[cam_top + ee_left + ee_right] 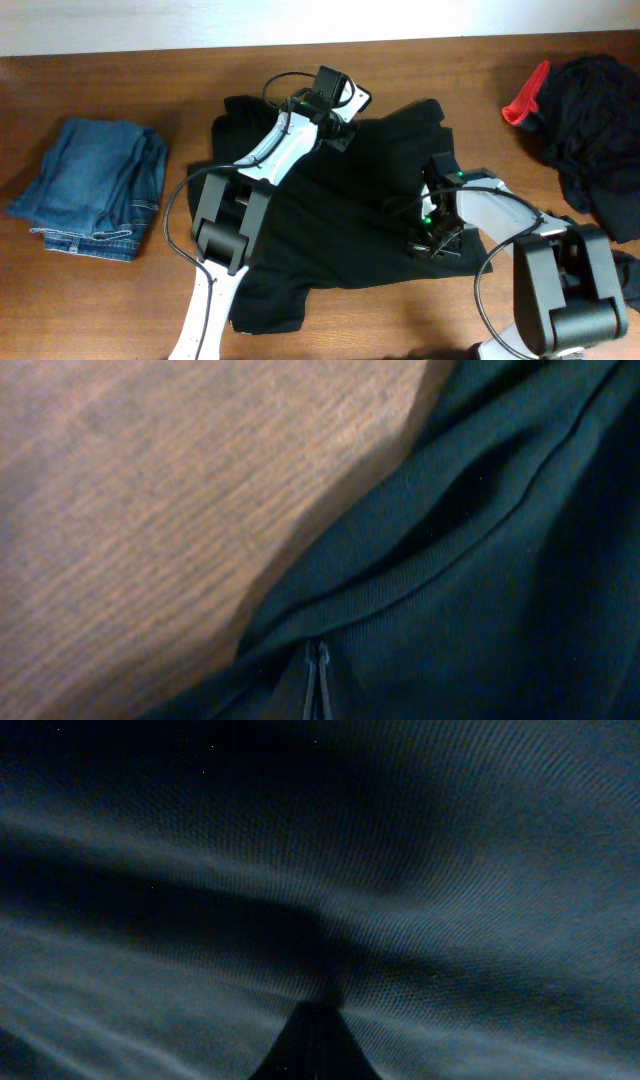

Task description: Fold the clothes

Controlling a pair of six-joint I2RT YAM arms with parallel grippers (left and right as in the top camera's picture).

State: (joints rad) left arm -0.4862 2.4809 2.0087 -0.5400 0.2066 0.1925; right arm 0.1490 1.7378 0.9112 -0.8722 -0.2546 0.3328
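Observation:
A large black shirt (340, 225) lies spread across the middle of the table, rumpled at its far edge. My left gripper (338, 132) is at that far edge. In the left wrist view its fingertips (317, 651) are pressed together on a ribbed fold of the shirt (470, 560), beside bare wood. My right gripper (432, 243) is down on the shirt's right part. In the right wrist view its dark tip (316, 1012) is shut, pinching the cloth (420, 870), and creases fan out from the pinch.
Folded blue jeans (95, 185) lie at the left of the wooden table (120, 80). A heap of dark clothes (595, 140) with a red piece (525, 100) sits at the far right. Both arm bases stand at the near edge.

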